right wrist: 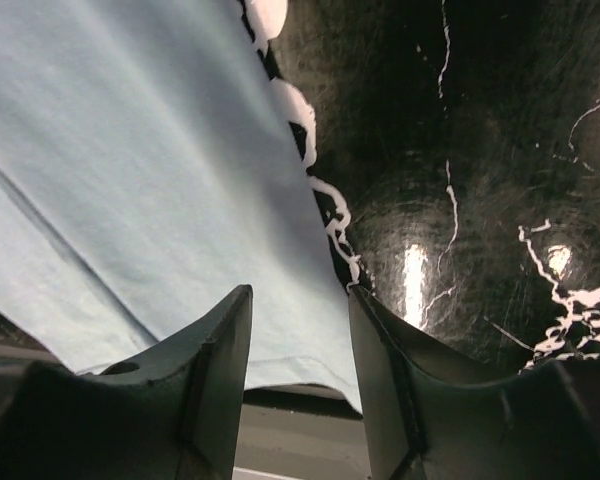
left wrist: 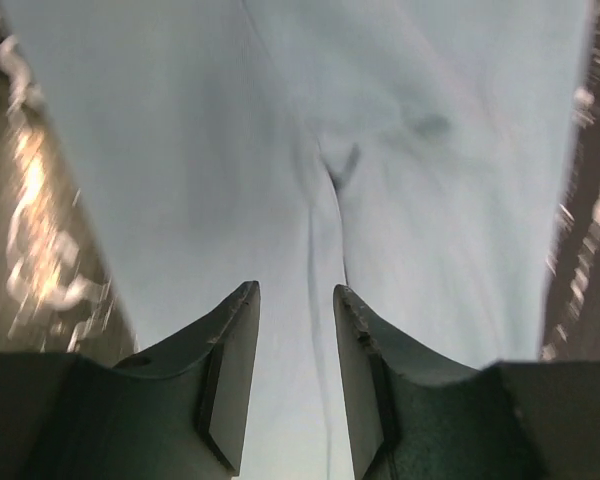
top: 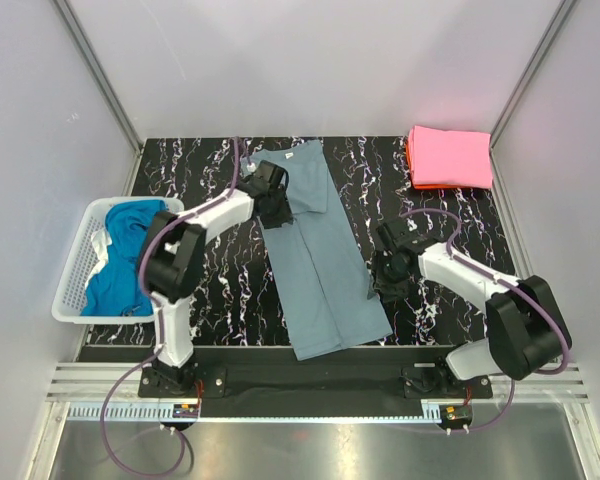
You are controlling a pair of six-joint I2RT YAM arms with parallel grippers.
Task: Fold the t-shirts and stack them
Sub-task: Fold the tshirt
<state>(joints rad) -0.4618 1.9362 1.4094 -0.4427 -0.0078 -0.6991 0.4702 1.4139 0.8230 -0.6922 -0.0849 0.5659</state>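
The dusty grey-blue cloth t-shirt [top: 325,270] lies in the middle of the black marbled table [top: 230,300] as a long narrow strip. It runs from the far side toward me and angles slightly to the right at the near end. I judge the lengthwise folds to be done and the crosswise fold to be the step in hand. The left gripper [left wrist: 295,305] hovers over the far half of the strip near its left edge, fingers parted, with nothing between them but cloth below. The right gripper [right wrist: 300,300] sits at the strip's right edge near the near hem, also spread and empty. For the next move I expect to pinch one end with both grippers, lift it evenly and lay it over the other end. A folded pink t-shirt [top: 450,155] rests on an orange-red one [top: 411,160] at the far right corner. Bright blue t-shirts [top: 115,270] wait in the white plastic mesh basket [top: 75,290] at left.
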